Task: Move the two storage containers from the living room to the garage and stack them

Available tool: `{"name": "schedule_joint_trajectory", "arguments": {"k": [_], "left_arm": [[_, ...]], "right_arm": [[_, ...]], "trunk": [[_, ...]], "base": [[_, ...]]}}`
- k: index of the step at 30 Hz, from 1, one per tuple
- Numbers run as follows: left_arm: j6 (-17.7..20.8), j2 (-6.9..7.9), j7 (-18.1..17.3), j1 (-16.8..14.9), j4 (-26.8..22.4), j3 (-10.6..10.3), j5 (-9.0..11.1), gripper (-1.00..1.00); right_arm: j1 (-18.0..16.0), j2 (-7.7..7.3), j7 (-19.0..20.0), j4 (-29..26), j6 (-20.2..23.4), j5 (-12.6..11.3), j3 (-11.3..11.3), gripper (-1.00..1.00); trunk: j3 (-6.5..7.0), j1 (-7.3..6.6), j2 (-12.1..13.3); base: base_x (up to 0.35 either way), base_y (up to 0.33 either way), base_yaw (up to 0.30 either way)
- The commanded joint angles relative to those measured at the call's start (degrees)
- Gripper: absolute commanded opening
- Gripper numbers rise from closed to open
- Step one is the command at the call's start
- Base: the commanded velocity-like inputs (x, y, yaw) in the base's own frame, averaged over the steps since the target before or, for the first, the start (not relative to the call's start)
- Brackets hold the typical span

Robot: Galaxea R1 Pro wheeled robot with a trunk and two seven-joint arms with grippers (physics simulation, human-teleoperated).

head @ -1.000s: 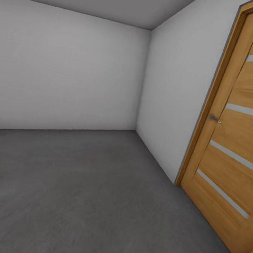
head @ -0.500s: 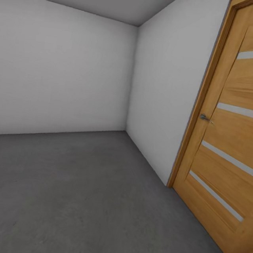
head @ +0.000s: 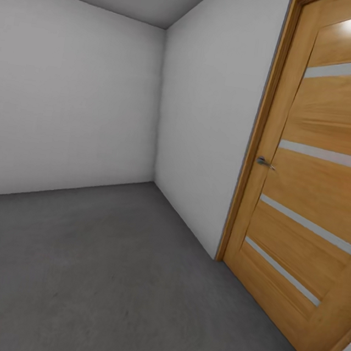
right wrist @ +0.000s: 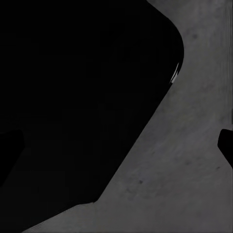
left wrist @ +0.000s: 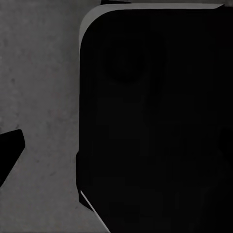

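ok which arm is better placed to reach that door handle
Right, probably: the door handle sits on the wooden door at the head view's right. Both wrist views look at grey floor, so neither arm seems raised toward it.

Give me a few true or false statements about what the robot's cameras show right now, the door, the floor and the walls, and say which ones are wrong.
1. The wooden door is shut. True.
2. The floor is light wood planks. False: it is plain dark grey.
3. The door has a metal handle on the edge nearest the wall corner. True.
4. A red box stands in the corner. False: no box is there, just white walls meeting the grey floor.
5. The door carries pale horizontal stripes. True.
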Motion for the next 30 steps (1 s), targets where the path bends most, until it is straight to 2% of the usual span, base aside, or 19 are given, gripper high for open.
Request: {"name": "schedule_joint_trajectory", "arguments": {"k": [1, 25, 30], "left_arm": [[-0.11, 0.0, 0.02, -0.01, 0.01, 0.03, 0.33, 1.0], [-0.11, 0.0, 0.02, -0.01, -0.01, 0.03, 0.36, 1.0], [-0.11, 0.0, 0.02, -0.01, 0.01, 0.03, 0.36, 1.0]], "right_arm": [[-0.01, 0.0, 0.01, 0.0, -0.19, -0.21, 0.25, 1.0], [-0.01, 0.06, 0.01, 0.0, -0.19, -0.21, 0.24, 1.0], [-0.01, 0.06, 0.01, 0.0, -0.19, -0.21, 0.24, 1.0]], "trunk": [[-0.04, 0.03, -0.02], [-0.04, 0.03, -0.02], [-0.04, 0.03, -0.02]], "base": [[0.324, 0.0, -0.242], [0.324, 0.015, -0.241], [0.324, 0.098, -0.105]]}}
